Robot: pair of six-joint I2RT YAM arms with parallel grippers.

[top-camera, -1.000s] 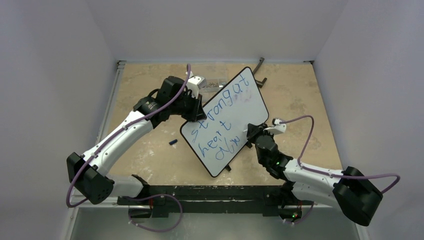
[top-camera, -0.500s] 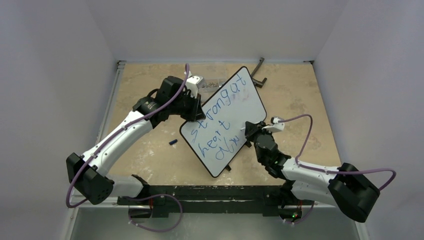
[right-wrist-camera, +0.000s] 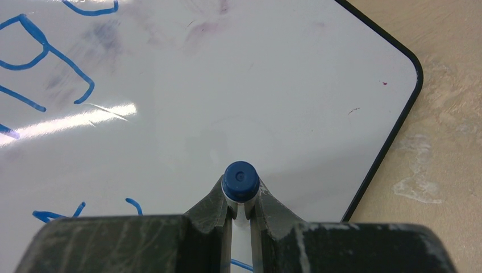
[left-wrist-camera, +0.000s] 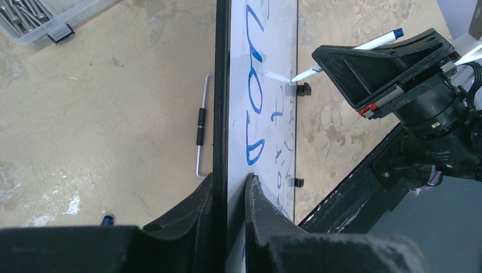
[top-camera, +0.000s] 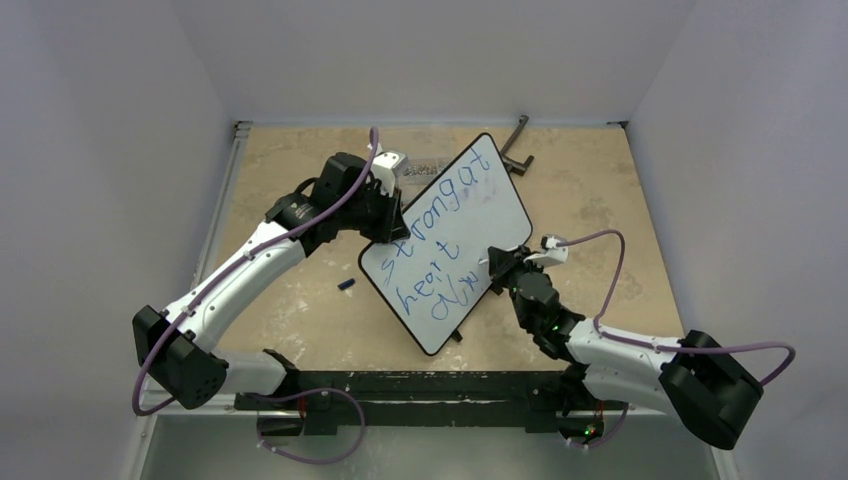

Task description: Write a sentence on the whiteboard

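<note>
The whiteboard lies slanted across the table's middle, with the blue sentence on it in three rows. My left gripper is shut on the board's left long edge. In the left wrist view its fingers pinch the black frame on both sides, at the left gripper. My right gripper is shut on a white marker with a blue end cap. The marker's tip meets the whiteboard near its right edge, after the last letters. The right gripper faces the whiteboard.
A clear box of screws sits behind the board. A small blue cap lies on the table left of it. A black metal bracket is at the back. A wire stand sticks out under the board.
My right arm has shifted slightly left and brought the marker tip onto the board near the end of the third row. The left arm and board have stayed still.
</note>
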